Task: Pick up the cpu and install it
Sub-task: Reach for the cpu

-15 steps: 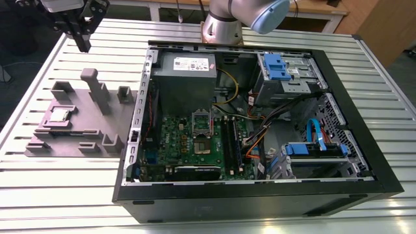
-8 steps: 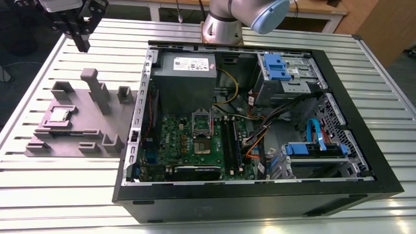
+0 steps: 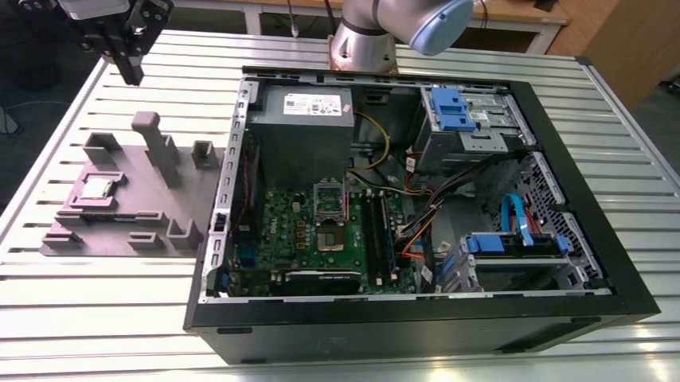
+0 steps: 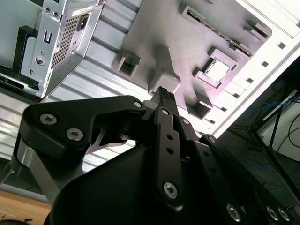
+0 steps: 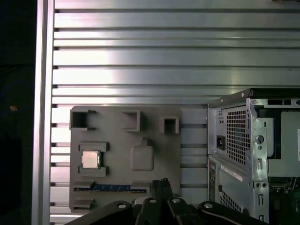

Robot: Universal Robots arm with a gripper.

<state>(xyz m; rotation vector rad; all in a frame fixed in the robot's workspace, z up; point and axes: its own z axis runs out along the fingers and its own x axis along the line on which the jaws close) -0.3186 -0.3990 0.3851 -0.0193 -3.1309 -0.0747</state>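
Aluminium slats form the table [image 3: 107, 302], which carries two items side by side.

Item one: grey fixture [image 3: 149, 219] of plastic blocks and upright posts, toward the exterior view's left. The cpu [image 3: 99, 188] lies flat in a square recess of it, silvery top up. In both wrist views the cpu [image 4: 217, 71] [image 5: 90, 159] sits in that same recess, framed by low grey blocks.

Item two: open black computer case [image 3: 425, 326], just beside the fixture, with a green motherboard [image 3: 308, 239] lying inside.

The end effector [image 3: 130, 70] hangs above the table beyond the fixture, well apart from the cpu. Its fingers are pressed together and hold nothing.
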